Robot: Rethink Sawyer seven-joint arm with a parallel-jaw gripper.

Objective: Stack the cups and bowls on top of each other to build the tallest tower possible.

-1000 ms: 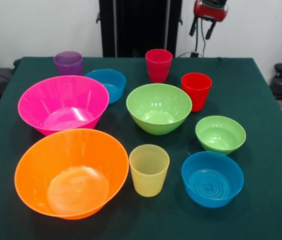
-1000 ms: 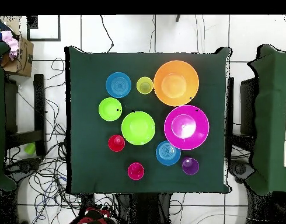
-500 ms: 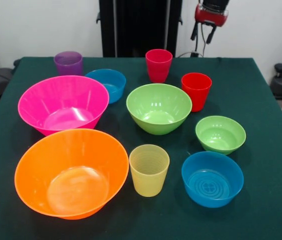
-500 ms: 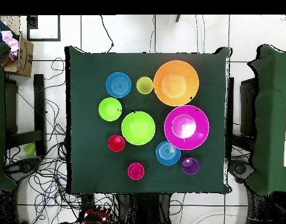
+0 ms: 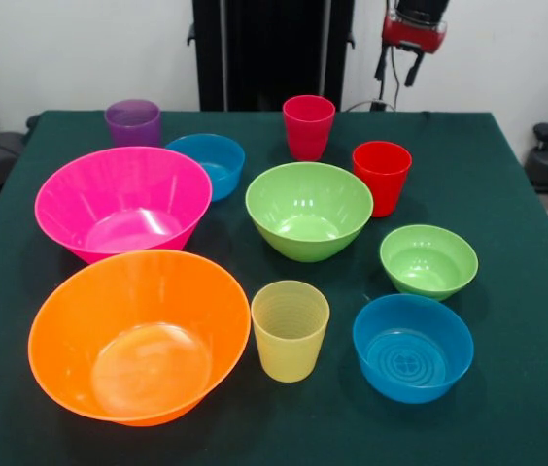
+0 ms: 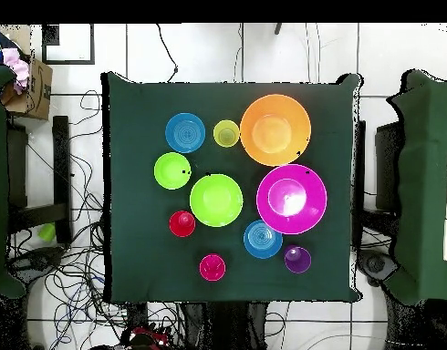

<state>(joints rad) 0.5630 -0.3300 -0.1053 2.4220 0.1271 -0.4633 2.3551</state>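
We see the gripper [image 5: 397, 64] slightly lower than before, its fingers spread and empty, beyond the bright red cup [image 5: 382, 177]. That cup stands upright, unstacked, just beside the medium green bowl [image 5: 309, 210].

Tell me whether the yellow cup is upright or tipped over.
Upright: the yellow cup stands on its base, open rim up, empty inside, right beside the orange bowl.

At the top right of the front view, the gripper [image 5: 398, 66] has a glossy red housing with a black part above it. Two thin black fingers [image 5: 413, 69] point down from it. A wide black column [image 5: 272, 49] stands at top centre.
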